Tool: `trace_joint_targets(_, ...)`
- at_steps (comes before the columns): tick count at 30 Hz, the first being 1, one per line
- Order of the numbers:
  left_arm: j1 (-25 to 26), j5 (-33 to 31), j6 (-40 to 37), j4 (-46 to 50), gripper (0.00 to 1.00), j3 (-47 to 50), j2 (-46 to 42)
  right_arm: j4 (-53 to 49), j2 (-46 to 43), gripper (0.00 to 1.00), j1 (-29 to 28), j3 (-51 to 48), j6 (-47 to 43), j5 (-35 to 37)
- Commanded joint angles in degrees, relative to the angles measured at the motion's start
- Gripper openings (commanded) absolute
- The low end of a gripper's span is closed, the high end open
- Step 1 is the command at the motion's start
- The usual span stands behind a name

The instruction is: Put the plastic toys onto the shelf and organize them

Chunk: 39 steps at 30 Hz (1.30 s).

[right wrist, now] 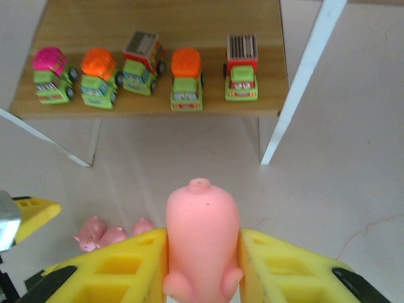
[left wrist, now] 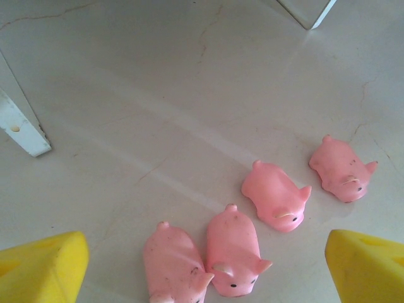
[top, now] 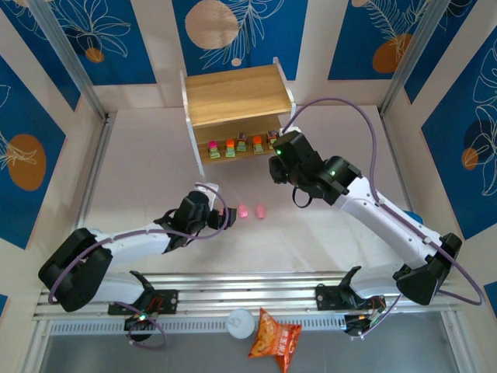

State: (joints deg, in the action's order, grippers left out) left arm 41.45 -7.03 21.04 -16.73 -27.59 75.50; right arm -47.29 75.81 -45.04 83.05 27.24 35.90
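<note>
Down low at mid-table, left fingers (left wrist: 38, 268) spread wide, gripping nothing, hovering over four pink pigs (left wrist: 233, 252) loose on the table (left wrist: 158, 95). Guessing lined up for the next pick, with two of the pigs sitting right in the gap between them. All four lying on a diagonal, heads back toward the wrist and off to the right, tails pointing away.

Further out, right fingers (right wrist: 284, 271) clamped on a fifth pig (right wrist: 202, 233), pinched by the flanks so the body pokes straight ahead. Long axis aimed right at the shelf (top: 233, 93). Little nub at the far end, most likely the tail, so probably going in rear first. Seemingly carried above the table, just short of the lower board (right wrist: 95, 19).

Past that, five toy trucks (right wrist: 187, 79) lined up side by side along that board, fronts facing out toward the arms. Neat row, but not sorted by kind. Can't say which spot is meant for the pigs.
</note>
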Motion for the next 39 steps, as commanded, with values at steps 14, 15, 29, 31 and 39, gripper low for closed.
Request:
trace_joint_targets(14, 0.37, 0.96, -0.12, -0.05, 0.96, -1.36, -0.06, -9.82, 13.08, 0.31, 4.31, 27.45, -8.31, -3.65)
trace_joint_targets(15, 0.38, 0.97, -0.12, 0.02, 0.96, -1.32, -0.07, -10.22, 14.15, 0.31, 4.57, 29.06, -8.67, -3.73)
trace_joint_targets(29, 0.38, 0.64, -0.29, 0.3, 0.96, -1.32, -0.82, -17.51, 32.04, 0.31, 8.57, 56.74, -13.81, -1.51)
trace_joint_targets(31, 0.31, 0.59, -0.3, 0.35, 0.96, -1.28, -0.91, -17.97, 34.19, 0.31, 9.11, 59.97, -14.79, -0.99)
trace_joint_targets(39, 0.32, 0.53, -0.34, 0.13, 0.96, -1.49, -0.48, -18.64, 39.32, 0.31, 11.66, 66.42, -16.04, -1.12)
